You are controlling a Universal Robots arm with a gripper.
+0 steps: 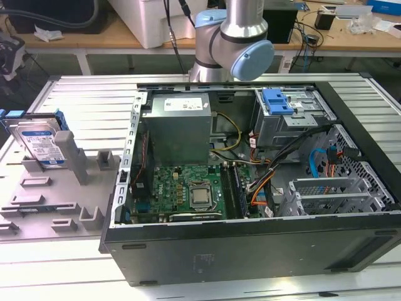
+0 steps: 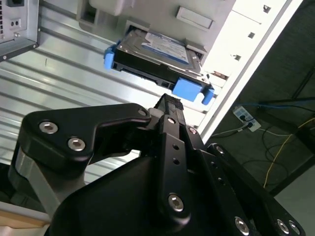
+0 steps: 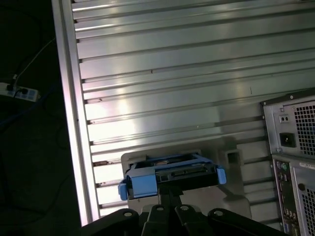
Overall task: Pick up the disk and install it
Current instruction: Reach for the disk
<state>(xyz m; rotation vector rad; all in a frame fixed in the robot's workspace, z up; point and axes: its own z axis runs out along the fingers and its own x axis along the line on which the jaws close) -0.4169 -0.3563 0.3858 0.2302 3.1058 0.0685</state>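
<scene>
Disk (image 1: 41, 145) on edge in grey fixture tray (image 1: 37, 207), blue rails (image 2: 188, 89) free for grasp. Gripper (image 2: 169, 102) near its edge, probably not touching; it is closed.

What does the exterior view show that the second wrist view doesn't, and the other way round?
Exterior view: the motherboard, the blue bracket on the drive cage, and the arm's silver-and-blue joint. Second wrist view: the black gripper up close, and a power strip on the floor. Both: the disk resting in the grey tray on the ribbed metal table.
</scene>
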